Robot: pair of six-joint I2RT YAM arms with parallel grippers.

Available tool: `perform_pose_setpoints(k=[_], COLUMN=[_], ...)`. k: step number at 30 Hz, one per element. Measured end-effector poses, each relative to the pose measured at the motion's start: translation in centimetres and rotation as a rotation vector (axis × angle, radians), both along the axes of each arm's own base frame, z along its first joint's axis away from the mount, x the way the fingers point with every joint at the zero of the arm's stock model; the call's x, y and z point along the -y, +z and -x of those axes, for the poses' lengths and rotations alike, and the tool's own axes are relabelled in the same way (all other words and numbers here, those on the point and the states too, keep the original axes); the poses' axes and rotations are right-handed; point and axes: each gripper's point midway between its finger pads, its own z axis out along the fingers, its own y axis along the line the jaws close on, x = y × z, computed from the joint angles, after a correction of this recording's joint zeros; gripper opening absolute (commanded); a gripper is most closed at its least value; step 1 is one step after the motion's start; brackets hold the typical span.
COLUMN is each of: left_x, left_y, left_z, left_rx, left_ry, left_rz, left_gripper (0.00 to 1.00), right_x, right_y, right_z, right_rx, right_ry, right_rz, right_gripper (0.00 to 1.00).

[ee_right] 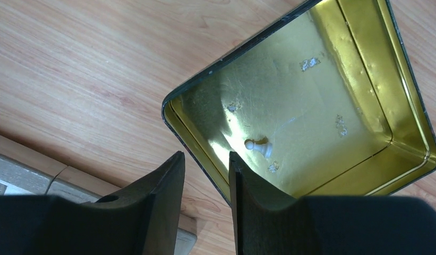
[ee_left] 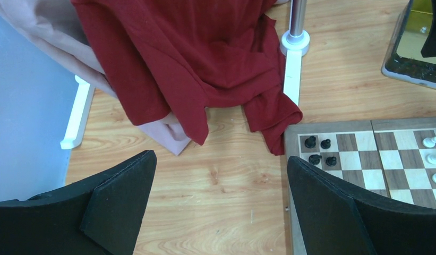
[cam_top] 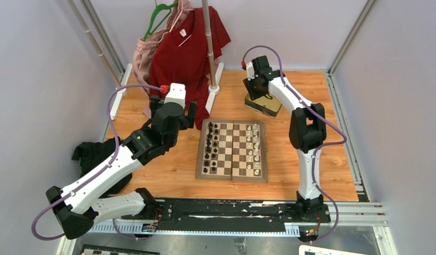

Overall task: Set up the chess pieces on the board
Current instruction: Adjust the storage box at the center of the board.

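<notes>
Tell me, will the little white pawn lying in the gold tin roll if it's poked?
Probably: the pawn lies on its side, so its round body could roll across the shiny tin floor. It looks tiny, so likely light and easily flicked.

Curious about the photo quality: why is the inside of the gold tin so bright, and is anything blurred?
Right wrist view: the gold tin mirrors the light, with a glare streak beside the white piece. Left wrist view: evenly lit, sharp. Top view: the chess pieces too small for detail.
</notes>
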Motion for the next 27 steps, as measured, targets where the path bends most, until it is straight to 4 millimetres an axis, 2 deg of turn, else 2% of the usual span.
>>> perform_pose_setpoints(k=[11,13,15,16,27], left_x=[0.2,0.3,0.3,0.4,1.0], left_y=[-1.1,-1.3,-1.4,-1.5,-1.8], left_z=[-0.9,-1.0,-1.1,-1.1,-1.7], left_rx=[-0.036,-0.042,-0.046,-0.049,-0.064], left_ry=[-0.016,-0.017,-0.016,-0.016,-0.023], left_rz=[-0.001,-0.005,-0.008,-0.010,-0.028], left_gripper=[1.00,1.00,1.00,1.00,1.00], right_x=[0.6,0.6,0.6,0.6,1.1], right_y=[-3.7,-4.5,-4.9,-4.9,-4.9], right_z=[0.3,0.6,0.6,0.6,-0.5], right_rx=[-0.087,-0.108,-0.114,-0.113,-0.109], right_ry=[0.002,0.003,0.005,0.009,-0.096], right_rz=[-0.015,-0.012,-0.014,-0.021,-0.040], right_gripper=[0.33,0.23,0.03,0.00,0.00])
